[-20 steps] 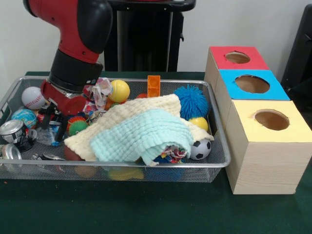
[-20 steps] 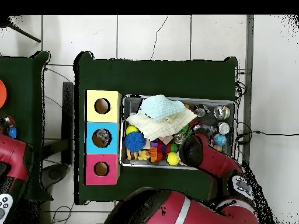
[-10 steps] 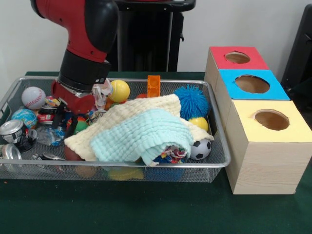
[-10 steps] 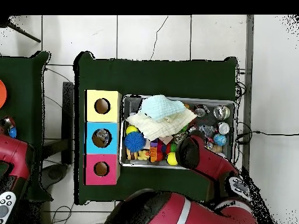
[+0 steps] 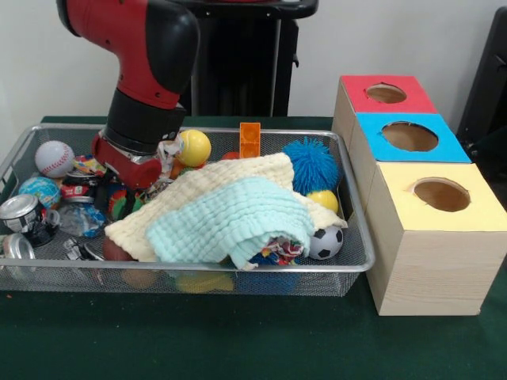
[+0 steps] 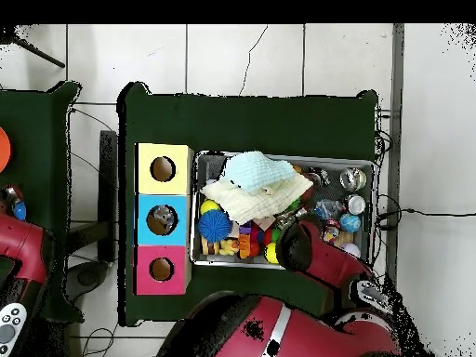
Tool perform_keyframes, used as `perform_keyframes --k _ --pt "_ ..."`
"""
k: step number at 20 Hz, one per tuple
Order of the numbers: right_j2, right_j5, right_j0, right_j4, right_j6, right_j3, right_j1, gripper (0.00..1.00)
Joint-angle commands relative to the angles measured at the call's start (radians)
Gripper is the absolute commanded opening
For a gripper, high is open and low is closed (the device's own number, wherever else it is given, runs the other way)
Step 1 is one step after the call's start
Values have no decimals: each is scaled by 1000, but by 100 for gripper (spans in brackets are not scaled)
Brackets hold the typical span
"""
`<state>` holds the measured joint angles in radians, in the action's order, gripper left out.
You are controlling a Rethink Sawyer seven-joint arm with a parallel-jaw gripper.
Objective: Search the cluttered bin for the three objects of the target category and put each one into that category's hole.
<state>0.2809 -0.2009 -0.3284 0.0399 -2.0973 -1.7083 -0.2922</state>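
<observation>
Clutter is basically running the show here. The bin [image 5: 358, 261] is sitting on the green bench [image 5: 238, 340] just beside the row of three boxes, red [image 5: 386, 93], blue [image 5: 409, 136] and yellow [image 5: 440, 195], each with a round hole on top, so drops into them are looking like a short trip.

Two cloths are lying across the middle of the bin, a cream one [image 5: 210, 186] with a mint one [image 5: 230, 218] draped over it, and they're hiding whatever's underneath. A soccer ball [image 5: 325, 243] is peeking out at the edge, touching the mint cloth. A spiky blue ball [image 5: 311, 165] and a yellow ball [image 5: 193, 147] are sitting near the back rim, and a baseball [image 5: 54, 158] is over at the far end, next to some cans [image 5: 22, 215].

The red arm's wrist [image 5: 142, 134] is reaching down into the bin right at the cream cloth's edge, probably digging for stuff along that side. The jaws [image 5: 111, 198] are buried among the toys there, so whether they're open, closed or gripping something, nobody can tell from either view.

Guessing those cloths are going to need shifting before anything below is reachable.
</observation>
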Motion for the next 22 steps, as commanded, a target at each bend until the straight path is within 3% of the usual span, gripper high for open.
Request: perform_keyframes --k 1,9,18,22 --pt "-32 17 23 56 -161 -9 88 100" --pt "10 50 37 54 -142 -10 63 100" --pt "61 185 61 27 -100 -42 -82 100" --pt "69 185 63 24 -102 -22 -75 100"
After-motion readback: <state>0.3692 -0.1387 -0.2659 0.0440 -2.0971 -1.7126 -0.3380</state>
